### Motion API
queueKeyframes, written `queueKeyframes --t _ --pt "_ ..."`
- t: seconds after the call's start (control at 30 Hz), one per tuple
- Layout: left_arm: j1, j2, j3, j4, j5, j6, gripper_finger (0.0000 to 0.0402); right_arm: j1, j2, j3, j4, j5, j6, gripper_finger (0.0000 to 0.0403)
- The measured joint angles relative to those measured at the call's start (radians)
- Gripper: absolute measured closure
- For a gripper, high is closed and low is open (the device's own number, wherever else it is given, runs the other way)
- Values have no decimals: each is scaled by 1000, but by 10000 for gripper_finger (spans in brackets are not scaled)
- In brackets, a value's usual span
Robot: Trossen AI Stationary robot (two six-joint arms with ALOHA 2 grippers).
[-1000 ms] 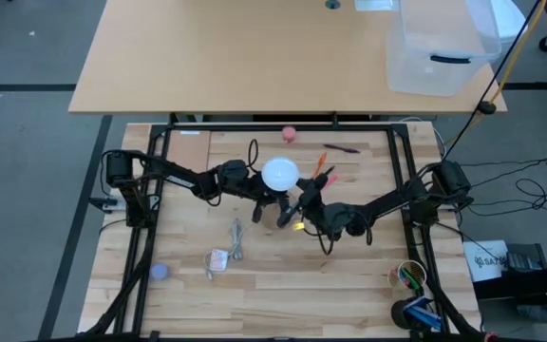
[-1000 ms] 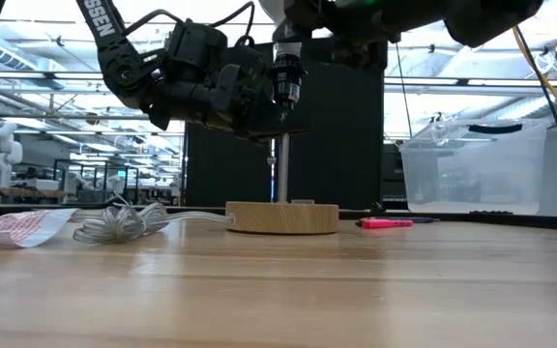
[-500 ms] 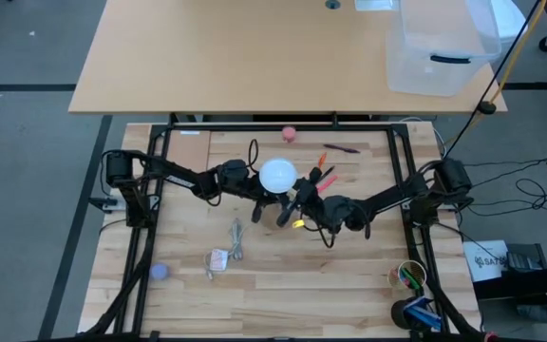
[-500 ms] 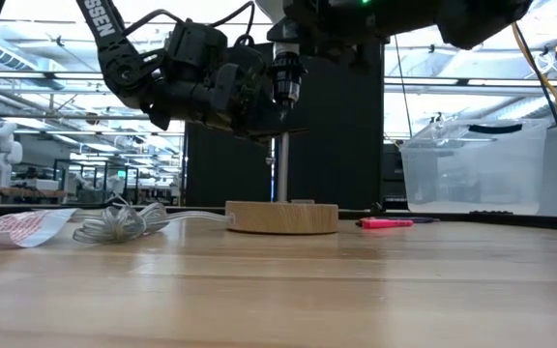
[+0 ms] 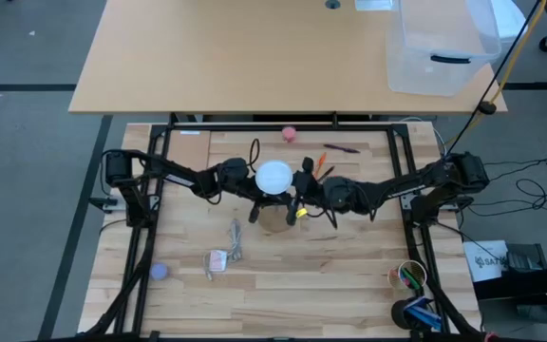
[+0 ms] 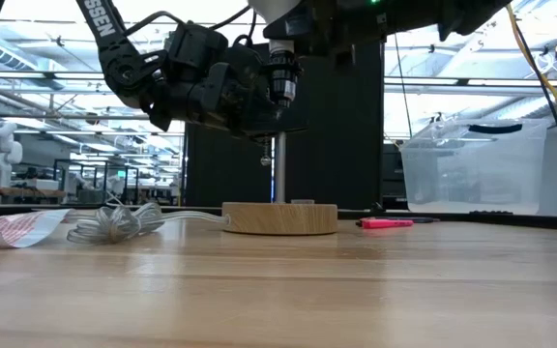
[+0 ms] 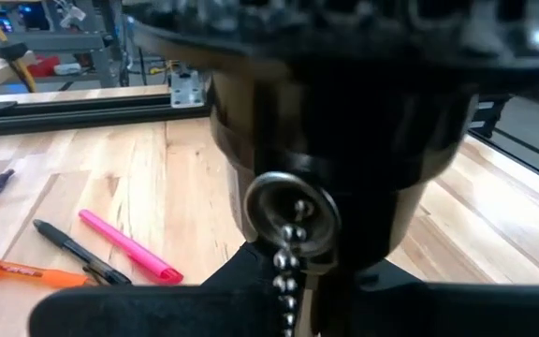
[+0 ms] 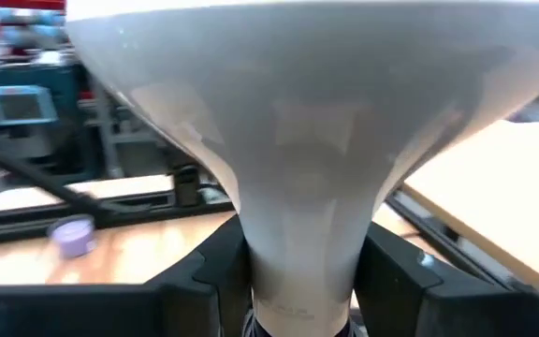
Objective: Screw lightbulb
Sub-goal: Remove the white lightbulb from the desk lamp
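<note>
My right gripper (image 8: 298, 281) pinches the lightbulb (image 5: 274, 176) by its neck above the socket (image 6: 279, 82), which my left gripper (image 5: 254, 195), pressed together, steadies. I should turn gently, keeping the bulb upright.

You see a white bulb (image 5: 274, 176), a pink ball (image 5: 290, 133), a pink marker (image 7: 129, 246) and a pale wooden disc (image 6: 280, 217).

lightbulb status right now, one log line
lightbulb in socket | right gripper shut on its neck | left gripper shut on stem below socket
</note>
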Motion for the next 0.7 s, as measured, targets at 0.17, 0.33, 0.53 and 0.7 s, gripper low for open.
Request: queueKeyframes --t 0.17,0.33,0.53,0.7 --pt "0 0 -1 -5 48 12 373 -67 -4 2 -31 -237 -15 244" --pt "-2 0 0 -8 58 5 373 -109 3 2 -45 -391 -22 230" --pt "-2 0 0 -8 57 5 373 -98 2 2 -33 -385 -28 226" --pt "-5 0 0 -9 65 5 373 -61 -4 2 -36 -342 -19 221"
